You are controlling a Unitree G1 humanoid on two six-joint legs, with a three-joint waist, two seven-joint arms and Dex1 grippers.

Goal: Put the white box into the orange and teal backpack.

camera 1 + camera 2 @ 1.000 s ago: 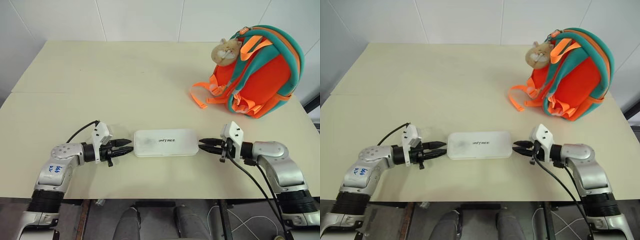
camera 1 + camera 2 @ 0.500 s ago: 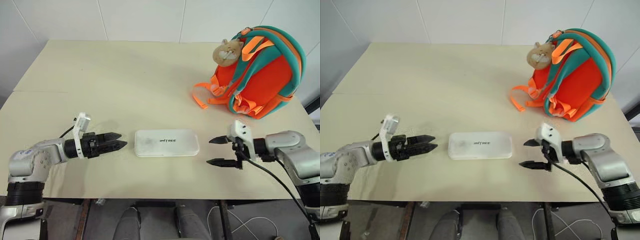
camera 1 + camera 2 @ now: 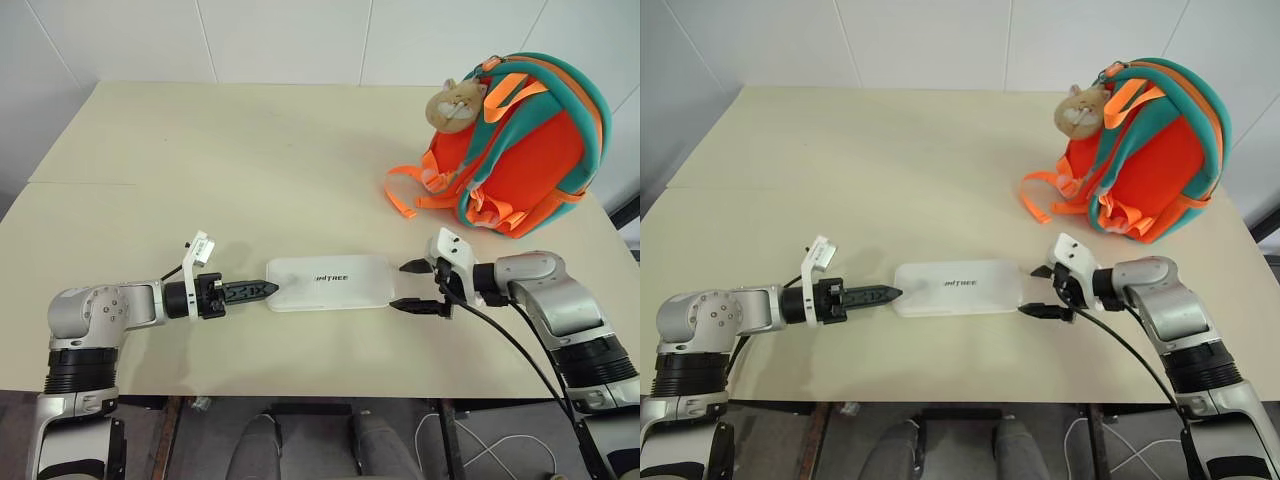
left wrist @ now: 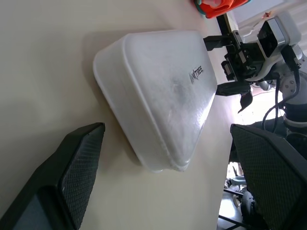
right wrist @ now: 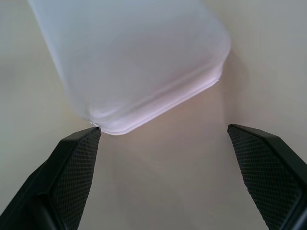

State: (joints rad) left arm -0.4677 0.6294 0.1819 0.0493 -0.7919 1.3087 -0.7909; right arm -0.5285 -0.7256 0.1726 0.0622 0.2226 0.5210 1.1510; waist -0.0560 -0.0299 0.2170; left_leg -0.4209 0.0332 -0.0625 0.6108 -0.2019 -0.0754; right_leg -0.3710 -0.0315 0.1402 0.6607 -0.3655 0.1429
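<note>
Now you have the white box (image 3: pixel 328 283) lying flat on the table (image 3: pixel 220 160), near edge, between both spread tools: left tool (image 3: pixel 262 290) and right tool (image 3: pixel 411 286) bracket its ends, ready to squeeze. Far right stands the orange and teal backpack (image 3: pixel 520 150).

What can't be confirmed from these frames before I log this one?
- Whether the orange and teal backpack is unzipped: in the head views its opening faces away.
- Whether the left gripper touches the white box: in the head views its fingers overlap edge-on at the box's end.
- The box's far end in the right wrist view: cut off by the frame edge.
</note>
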